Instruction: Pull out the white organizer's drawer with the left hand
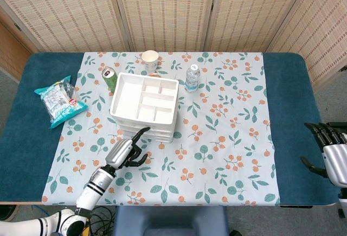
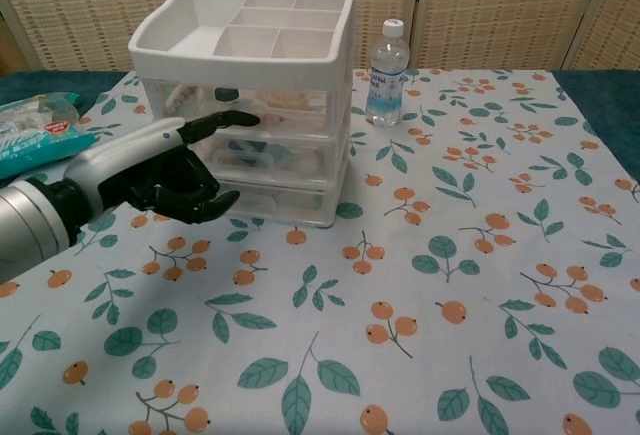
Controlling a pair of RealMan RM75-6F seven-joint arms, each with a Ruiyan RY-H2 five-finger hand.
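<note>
The white organizer (image 1: 145, 103) stands at the back left of the floral cloth, its compartment tray on top. The chest view shows its three clear drawers (image 2: 270, 160), all pushed in. My left hand (image 2: 170, 170) is right in front of them, forefinger stretched out with its tip at the seam between the top and middle drawers. Its other fingers are curled and its thumb sticks out below. I cannot tell whether the fingertip touches the front. It holds nothing. From above, the same left hand (image 1: 126, 152) sits just short of the organizer's near-left corner. My right hand (image 1: 332, 157) hangs at the table's right edge, fingers spread and empty.
A water bottle (image 2: 386, 73) stands to the right behind the organizer. A paper cup (image 1: 150, 60) and a green can (image 1: 110, 77) stand behind it. A snack bag (image 1: 58, 100) lies on the blue cloth at far left. The floral cloth (image 2: 420, 285) spreads out to the right.
</note>
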